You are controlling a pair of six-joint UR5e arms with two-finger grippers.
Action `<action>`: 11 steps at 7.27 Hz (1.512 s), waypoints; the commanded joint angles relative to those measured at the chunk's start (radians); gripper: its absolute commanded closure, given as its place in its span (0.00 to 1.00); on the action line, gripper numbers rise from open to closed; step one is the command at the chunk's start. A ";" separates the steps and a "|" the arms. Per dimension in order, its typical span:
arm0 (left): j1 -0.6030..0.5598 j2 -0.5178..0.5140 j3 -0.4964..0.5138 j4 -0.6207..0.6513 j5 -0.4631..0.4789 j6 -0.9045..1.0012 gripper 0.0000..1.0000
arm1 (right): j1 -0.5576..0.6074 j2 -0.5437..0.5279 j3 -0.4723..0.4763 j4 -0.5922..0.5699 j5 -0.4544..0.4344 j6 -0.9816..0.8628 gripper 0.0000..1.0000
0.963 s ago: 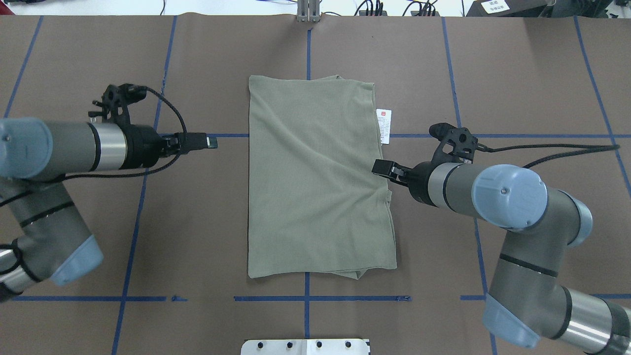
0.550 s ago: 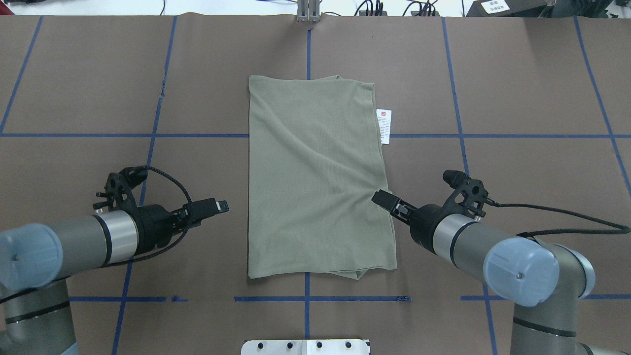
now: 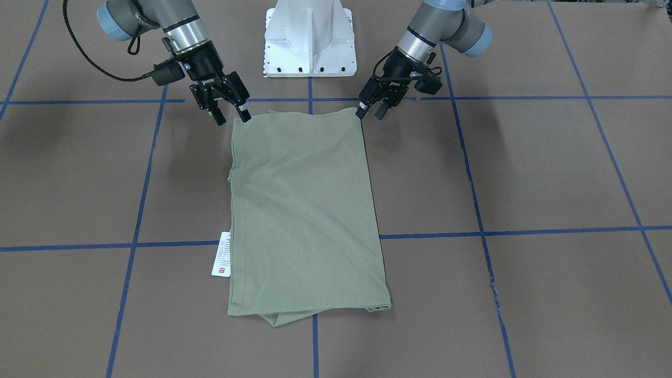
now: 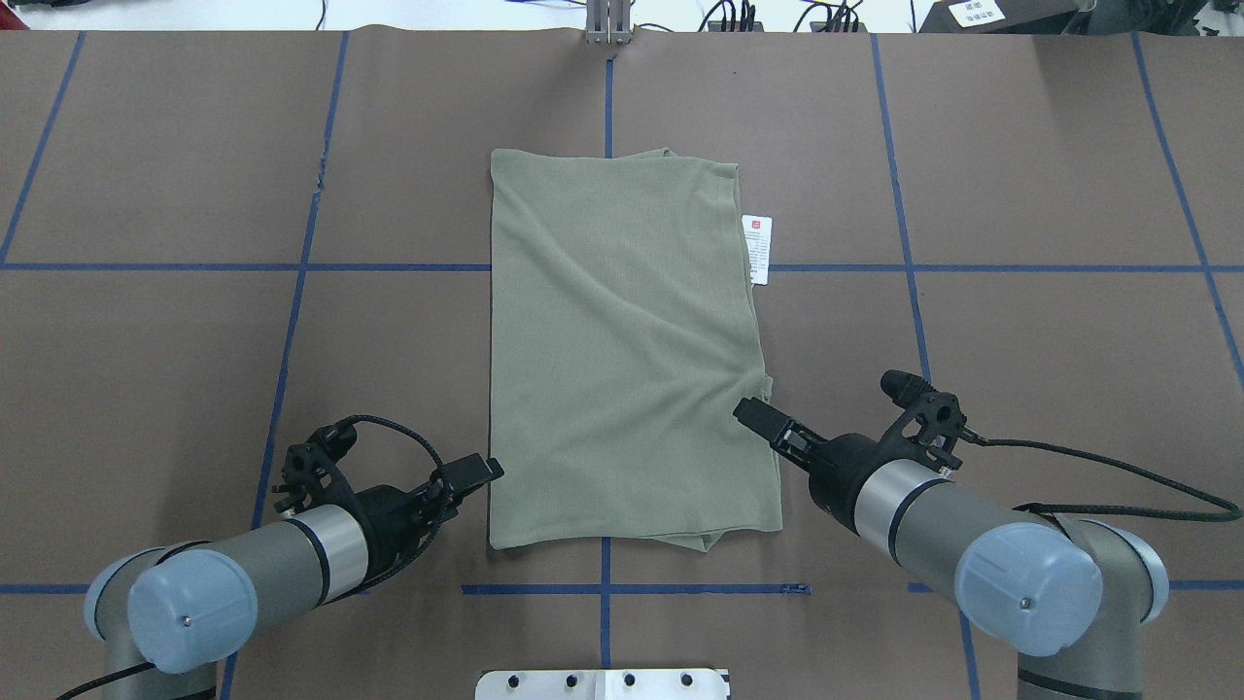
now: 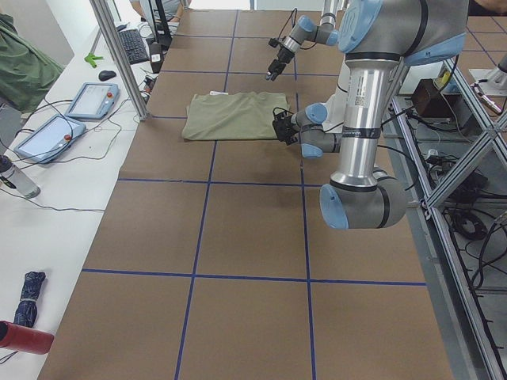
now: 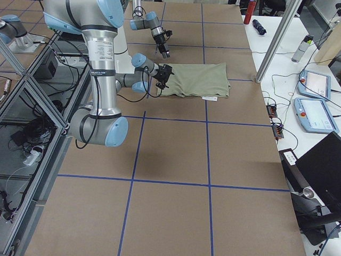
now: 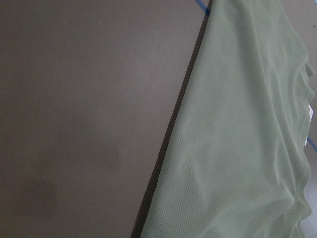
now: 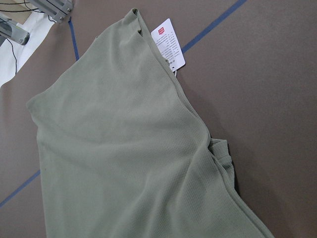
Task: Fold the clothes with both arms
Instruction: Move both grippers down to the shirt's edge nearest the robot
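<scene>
The sage-green shirt (image 4: 622,350) lies folded into a flat rectangle in the middle of the table, and its white hang tag (image 4: 757,249) sticks out from its right edge. My left gripper (image 4: 481,472) is open and empty, just off the shirt's near left corner. My right gripper (image 4: 753,413) is open and empty over the shirt's near right edge. In the front-facing view the shirt (image 3: 304,210) lies between the left gripper (image 3: 370,111) and the right gripper (image 3: 232,119), both at its corners nearest the robot. The wrist views show the shirt's cloth (image 7: 237,139) (image 8: 133,148) and the tag (image 8: 168,44).
The brown table cover carries a grid of blue tape lines (image 4: 292,267). The white pedestal base (image 3: 310,37) stands at the robot's side of the table. A side bench with tablets (image 5: 91,99) runs along the far side.
Both arms have drawn back toward the robot. The left gripper moved from beside the shirt's middle to its near left corner. The right gripper moved a little nearer along the right edge.
</scene>
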 commanded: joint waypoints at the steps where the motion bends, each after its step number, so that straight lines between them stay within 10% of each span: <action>1: 0.020 -0.028 0.026 0.002 0.009 -0.010 0.10 | -0.004 0.000 0.000 -0.001 -0.013 0.001 0.00; 11: 0.071 -0.052 0.033 0.006 0.011 0.007 0.11 | -0.010 0.009 -0.002 0.000 -0.015 0.001 0.00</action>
